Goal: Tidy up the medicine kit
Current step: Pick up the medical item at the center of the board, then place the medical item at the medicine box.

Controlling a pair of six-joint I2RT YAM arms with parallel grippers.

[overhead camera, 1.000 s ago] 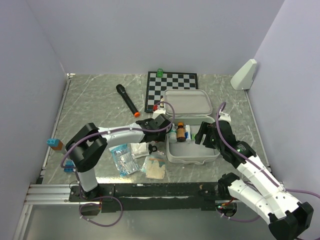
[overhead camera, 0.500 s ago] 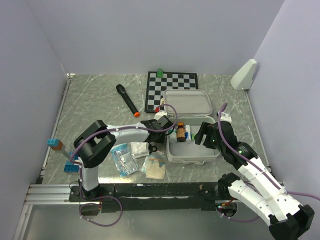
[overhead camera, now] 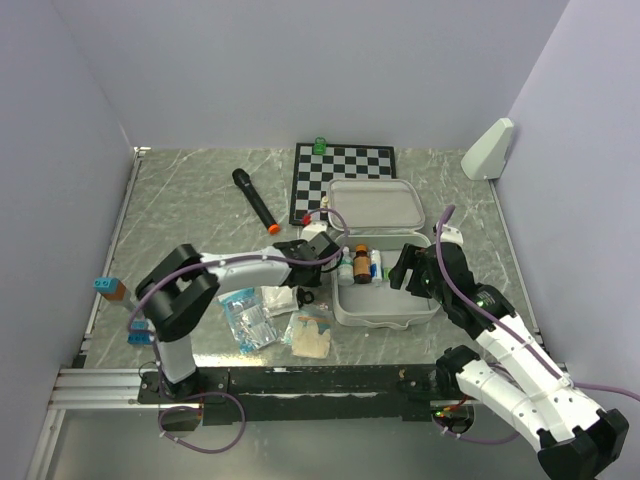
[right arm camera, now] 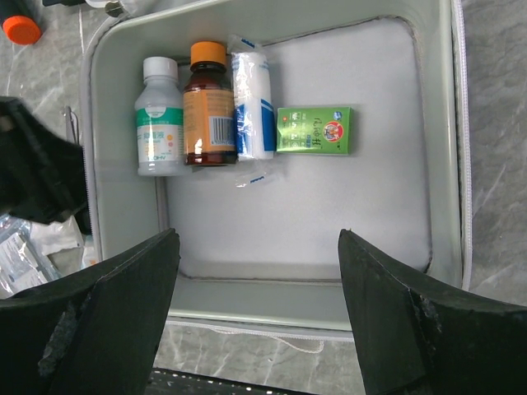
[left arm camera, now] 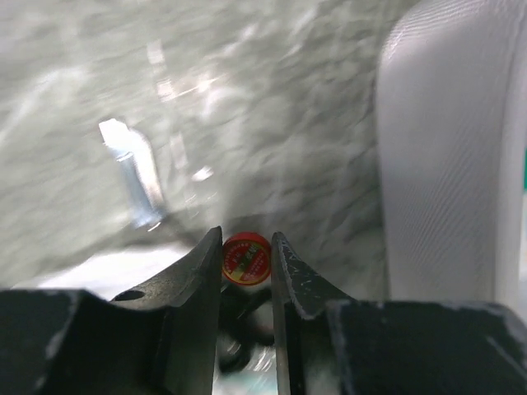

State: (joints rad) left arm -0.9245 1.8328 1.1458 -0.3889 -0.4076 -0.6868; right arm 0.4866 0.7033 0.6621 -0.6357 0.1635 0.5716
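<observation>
The medicine kit point(overhead camera: 385, 316) lies open at the table's middle right, its lid folded back toward the chessboard point(overhead camera: 340, 165). Two bottles, a gauze roll and a green box point(right arm camera: 313, 130) line the tray's far wall. The step in hand looks like a pickup. The left gripper point(left arm camera: 245, 240) is low beside the tray's left wall, jaws narrow on either side of a small red tin point(left arm camera: 247, 260). They now clamp it. The right gripper point(right arm camera: 257, 240) hangs over the tray, spread wide and empty. Next comes a lift clear of the wall, then placement inside.
</observation>
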